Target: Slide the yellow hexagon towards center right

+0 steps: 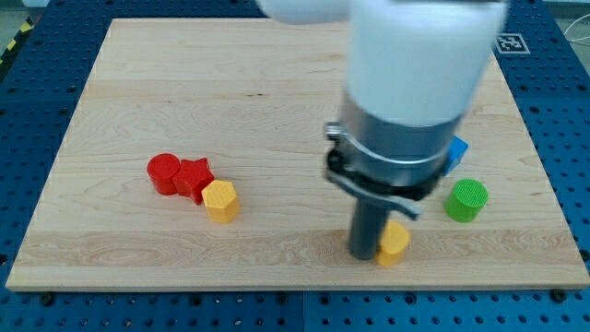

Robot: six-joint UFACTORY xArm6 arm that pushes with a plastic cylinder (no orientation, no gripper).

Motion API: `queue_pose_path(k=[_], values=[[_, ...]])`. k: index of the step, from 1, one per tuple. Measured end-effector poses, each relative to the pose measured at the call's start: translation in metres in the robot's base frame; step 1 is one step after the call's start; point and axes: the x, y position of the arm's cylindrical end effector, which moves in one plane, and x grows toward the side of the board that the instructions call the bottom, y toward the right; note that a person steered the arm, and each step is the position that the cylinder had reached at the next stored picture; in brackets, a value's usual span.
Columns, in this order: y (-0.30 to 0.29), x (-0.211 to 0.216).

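A pale wooden desk [277, 74] with fine lengthwise grain fills most of the view, its near edge running along the view's bottom and its sides narrowing towards the view's top. Around it on every side lies a blue metal surface [41, 129] studded with regular rows of small holes, and a yellow-and-black striped strip [14, 44] crosses it at the view's top left. A black-and-white square marker [513, 42] lies just off the desk's top right corner, and even, soft light falls over everything, leaving only faint shadows.
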Motion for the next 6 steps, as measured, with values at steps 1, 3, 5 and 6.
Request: queue_pose_path(k=[1,3,5,6], values=[[0.053,-0.001],[0.044,-0.002],[-0.046,-0.001],[-0.109,0.000]])
